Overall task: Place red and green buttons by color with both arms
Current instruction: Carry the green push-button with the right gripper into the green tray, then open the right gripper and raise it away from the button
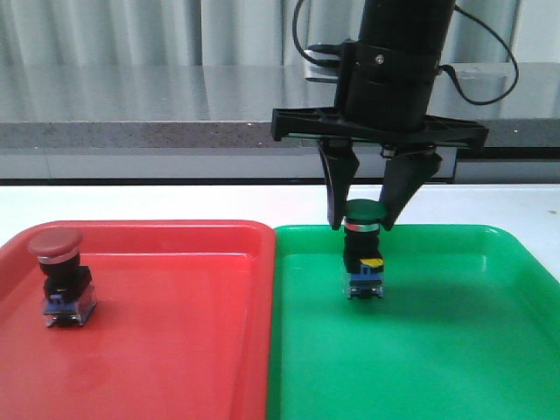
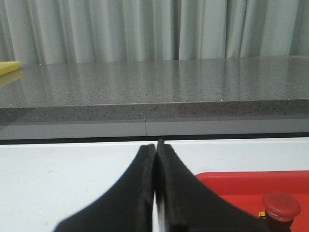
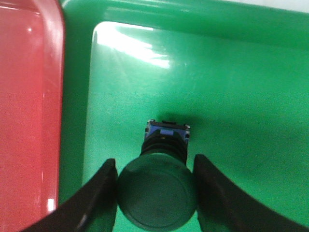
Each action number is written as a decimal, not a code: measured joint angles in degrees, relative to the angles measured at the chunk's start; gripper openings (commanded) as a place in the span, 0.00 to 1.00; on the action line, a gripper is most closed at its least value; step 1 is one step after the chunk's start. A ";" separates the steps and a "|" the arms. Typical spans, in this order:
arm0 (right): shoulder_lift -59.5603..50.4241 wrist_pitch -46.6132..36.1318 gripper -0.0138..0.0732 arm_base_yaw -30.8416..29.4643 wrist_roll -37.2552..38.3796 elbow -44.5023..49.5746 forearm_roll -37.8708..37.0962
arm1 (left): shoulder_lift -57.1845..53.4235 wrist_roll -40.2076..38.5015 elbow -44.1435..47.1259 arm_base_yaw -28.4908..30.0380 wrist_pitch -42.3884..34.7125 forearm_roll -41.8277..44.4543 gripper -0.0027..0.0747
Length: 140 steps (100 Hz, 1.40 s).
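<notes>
Nearest us, both trays lie side by side along the front edge of the bench [image 1: 175, 203], the red tray [image 1: 175, 350] toward the front left corner and the green tray [image 1: 472, 350] toward the front right. We see the red button [image 1: 59, 280] standing upright in the left part of the red tray, with nothing holding it, so we judge that half of the sorting finished. The green button [image 1: 364, 252] is held upright in the green tray near its left rim, its base still a little above the tray floor, so we judge its placement all but done; what is left, as we read it, is setting it down, letting go and lifting clear. The right tool [image 1: 364, 214] hangs straight down over it, fingers [image 3: 99, 193] flanking the green cap. In the right wrist view both fingers press against the sides of the cap, so we judge that the pinch still holds. The left tool [image 2: 155, 193], seen only in its own wrist view, has its fingers pressed together on nothing, pointing level toward the far edge, beside the red tray's corner.
</notes>
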 measured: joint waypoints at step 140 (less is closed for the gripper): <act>-15.41 1.79 0.09 -5.20 -1.38 0.43 -4.79 | 0.00 0.00 0.00 0.00 0.00 0.00 0.01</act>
